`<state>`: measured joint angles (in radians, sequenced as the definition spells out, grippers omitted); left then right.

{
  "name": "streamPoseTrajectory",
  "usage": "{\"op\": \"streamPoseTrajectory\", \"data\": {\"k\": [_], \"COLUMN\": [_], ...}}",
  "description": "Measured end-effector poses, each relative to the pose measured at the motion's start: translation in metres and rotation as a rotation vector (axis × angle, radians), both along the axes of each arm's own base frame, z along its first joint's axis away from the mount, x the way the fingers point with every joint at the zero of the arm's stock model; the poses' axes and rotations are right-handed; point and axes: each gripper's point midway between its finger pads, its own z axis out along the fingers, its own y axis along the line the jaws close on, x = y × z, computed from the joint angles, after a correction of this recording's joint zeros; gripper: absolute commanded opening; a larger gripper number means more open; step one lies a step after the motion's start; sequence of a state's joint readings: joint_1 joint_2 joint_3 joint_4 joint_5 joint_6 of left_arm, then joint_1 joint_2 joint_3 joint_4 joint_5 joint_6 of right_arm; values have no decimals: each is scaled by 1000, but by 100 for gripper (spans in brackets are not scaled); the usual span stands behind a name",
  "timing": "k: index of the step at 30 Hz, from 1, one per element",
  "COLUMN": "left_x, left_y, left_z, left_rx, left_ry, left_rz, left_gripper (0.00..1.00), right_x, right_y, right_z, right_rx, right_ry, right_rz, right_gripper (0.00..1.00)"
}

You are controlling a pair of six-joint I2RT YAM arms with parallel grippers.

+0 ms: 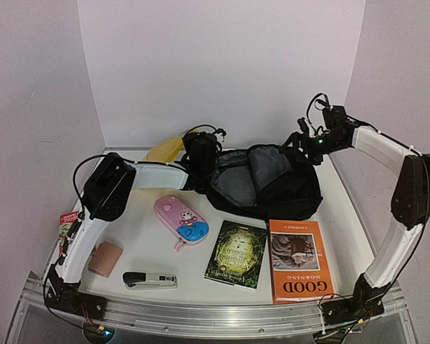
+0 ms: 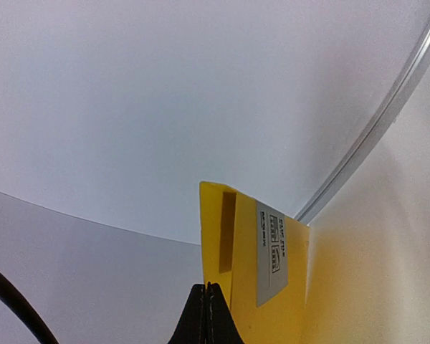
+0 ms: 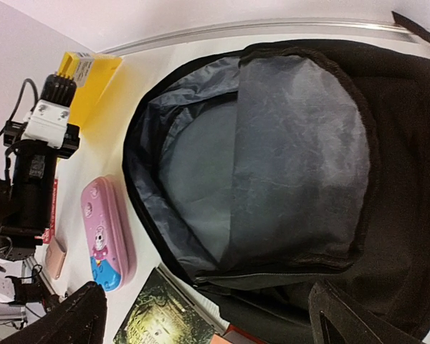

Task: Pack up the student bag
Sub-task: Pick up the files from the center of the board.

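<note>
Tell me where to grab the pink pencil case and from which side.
Grip the pencil case across its narrow width, at the middle, coming straight down from above. It lies flat on the table with its long axis diagonal, so turn the jaws crosswise to that line. Both long sides look free; the green book lies apart to its right.

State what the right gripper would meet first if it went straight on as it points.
Probably the grey lining inside the open student bag; the open right gripper faces its mouth, though depth is unclear.
</note>
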<state>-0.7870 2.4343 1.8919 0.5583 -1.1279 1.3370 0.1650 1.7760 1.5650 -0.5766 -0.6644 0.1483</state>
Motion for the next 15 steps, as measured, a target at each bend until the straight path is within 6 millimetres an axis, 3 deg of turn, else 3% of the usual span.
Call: {"op": "streamPoseTrajectory", "data": {"k": [6,15], "left_x": [-28,-72], "left_y": [-16,-44], "left_z": [40,90], "left_rx": [-52,-240], "left_ry": [-35,-3], "left_rz": [-89,-276], "left_gripper": [0,0], "right_x": [-5,-19], "right_y": [5,11], "right_z": [8,44], "right_rx": [18,19], "right_ry": [-27,-171], "right_rz": [48,159], "right_gripper": [98,98]}}
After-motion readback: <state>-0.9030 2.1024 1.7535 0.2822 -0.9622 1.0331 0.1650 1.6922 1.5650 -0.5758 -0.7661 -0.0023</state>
